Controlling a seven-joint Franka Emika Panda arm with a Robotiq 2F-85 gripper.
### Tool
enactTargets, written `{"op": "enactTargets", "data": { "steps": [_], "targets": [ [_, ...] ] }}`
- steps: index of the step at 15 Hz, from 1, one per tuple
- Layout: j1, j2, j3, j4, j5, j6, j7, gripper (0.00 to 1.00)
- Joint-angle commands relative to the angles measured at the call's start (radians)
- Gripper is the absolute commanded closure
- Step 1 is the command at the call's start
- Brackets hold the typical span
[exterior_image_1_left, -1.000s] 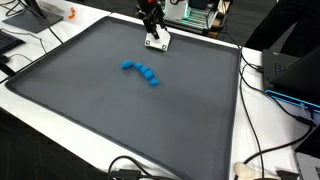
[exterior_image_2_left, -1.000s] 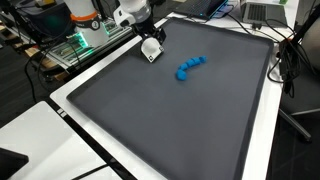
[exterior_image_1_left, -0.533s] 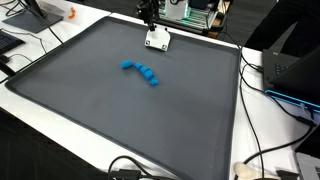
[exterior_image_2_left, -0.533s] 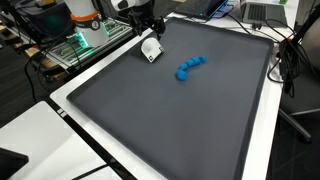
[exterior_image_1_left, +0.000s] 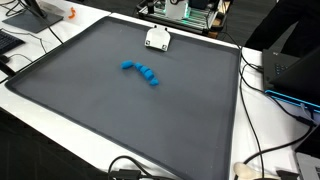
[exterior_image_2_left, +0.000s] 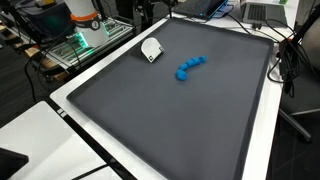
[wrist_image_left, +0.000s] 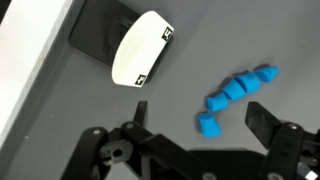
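Observation:
A white, rounded object with black marker squares (wrist_image_left: 140, 50) lies on the dark grey mat (wrist_image_left: 60, 130), near the mat's far edge in both exterior views (exterior_image_1_left: 157, 39) (exterior_image_2_left: 151, 49). A short curved chain of blue blocks (wrist_image_left: 238, 88) rests closer to the mat's middle (exterior_image_1_left: 141, 72) (exterior_image_2_left: 189, 67). In the wrist view my gripper (wrist_image_left: 200, 118) hangs open high above the mat, its black fingers (wrist_image_left: 262, 118) wide apart and holding nothing. The nearest end of the blue chain shows between them, far below. The gripper is almost out of both exterior views.
A white table border (exterior_image_1_left: 262, 120) surrounds the mat (exterior_image_1_left: 100, 120). Electronics with green lights (exterior_image_1_left: 198, 14) (exterior_image_2_left: 85, 40) stand behind the far edge. Cables (exterior_image_1_left: 255, 150) run along one side, and an orange item (exterior_image_1_left: 70, 14) sits at a corner.
The gripper has risen from just over the white object up and out of the exterior views. The white object and the blue chain have not moved.

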Motion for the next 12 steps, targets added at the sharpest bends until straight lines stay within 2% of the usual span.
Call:
{"op": "enactTargets", "data": {
  "steps": [1,12],
  "targets": [
    [0.006,0.026,0.004,0.095,-0.031,-0.062,-0.160,0.00],
    [0.030,0.237,0.006,0.417,-0.051,-0.225,-0.687,0.00]
  ]
}}
